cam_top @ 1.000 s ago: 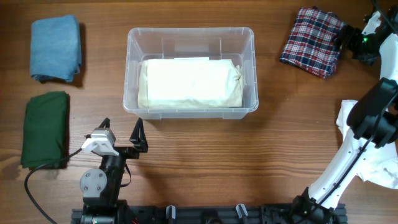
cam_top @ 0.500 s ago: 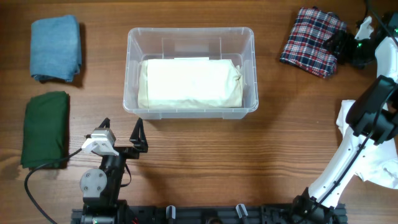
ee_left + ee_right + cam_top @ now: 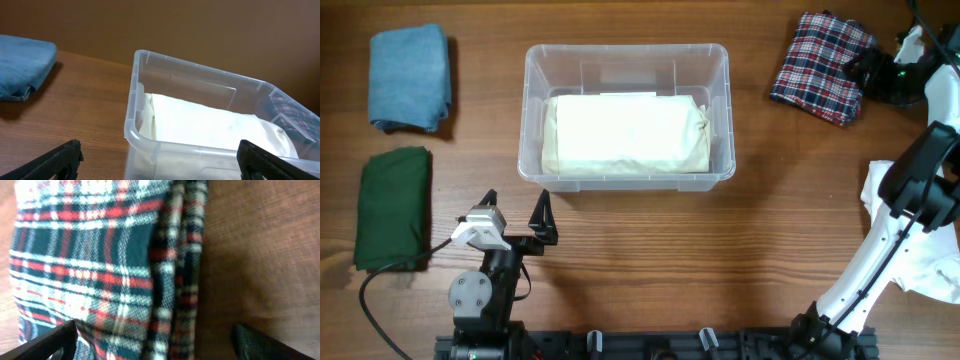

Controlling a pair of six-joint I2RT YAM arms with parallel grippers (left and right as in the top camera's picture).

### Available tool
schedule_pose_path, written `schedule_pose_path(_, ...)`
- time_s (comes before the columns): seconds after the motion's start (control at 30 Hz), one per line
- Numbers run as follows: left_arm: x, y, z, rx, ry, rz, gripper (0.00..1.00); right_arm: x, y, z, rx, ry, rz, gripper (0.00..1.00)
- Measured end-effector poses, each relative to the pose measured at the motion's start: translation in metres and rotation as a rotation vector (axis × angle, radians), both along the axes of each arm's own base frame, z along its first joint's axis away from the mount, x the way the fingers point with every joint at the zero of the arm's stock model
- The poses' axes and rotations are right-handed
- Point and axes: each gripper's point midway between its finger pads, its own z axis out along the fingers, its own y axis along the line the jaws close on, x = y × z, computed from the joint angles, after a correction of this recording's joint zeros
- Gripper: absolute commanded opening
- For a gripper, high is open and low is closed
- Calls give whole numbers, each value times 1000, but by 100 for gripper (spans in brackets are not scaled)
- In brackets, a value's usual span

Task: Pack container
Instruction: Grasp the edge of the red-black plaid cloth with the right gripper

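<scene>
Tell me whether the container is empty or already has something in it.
Not empty. A folded cream cloth lies inside the container; the blue cloth, green cloth and plaid cloth lie outside it.

container (image 3: 620, 62) — open above, cream cloth (image 3: 625, 133) inside

text: none readable | brands: none readable | numbers: none readable

Soft, even light from above; faint shadow along the tub (image 3: 626, 48). Cream cloth (image 3: 210, 125) glares white in the left wrist view; plaid cloth (image 3: 90, 255) close-up slightly blurred.
</scene>
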Motion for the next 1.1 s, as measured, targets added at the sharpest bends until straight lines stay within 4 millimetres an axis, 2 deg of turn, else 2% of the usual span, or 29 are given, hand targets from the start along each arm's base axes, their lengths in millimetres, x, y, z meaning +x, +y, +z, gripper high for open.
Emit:
schedule_pose_path(0.2, 0, 0, 0, 0, 0, 0, 100, 14, 7, 0, 73, -80, 40, 92)
schedule_pose_path(0.43, 0, 0, 0, 0, 0, 0, 100, 21, 19, 1, 124, -119, 77, 91)
schedule_pose_path(0.57, 0, 0, 0, 0, 0, 0, 100, 28, 31, 0, 126, -130, 94, 84)
schedule_pose_path(0.67, 0, 0, 0, 0, 0, 0, 100, 36, 50, 0, 136, -136, 117, 72)
schedule_pose_path(0.8, 0, 0, 0, 0, 0, 0, 100, 42, 80, -6, 166, -120, 153, 35)
schedule_pose_path(0.87, 0, 0, 0, 0, 0, 0, 100, 43, 92, -10, 187, -109, 165, 23)
schedule_pose_path(0.93, 0, 0, 0, 0, 0, 0, 100, 43, 95, -11, 205, -105, 162, 11)
schedule_pose_path(1.0, 0, 0, 0, 0, 0, 0, 100, 42, 94, -10, 216, -104, 156, 4)
schedule_pose_path(1.1, 0, 0, 0, 0, 0, 0, 100, 42, 94, -9, 226, -110, 161, 4)
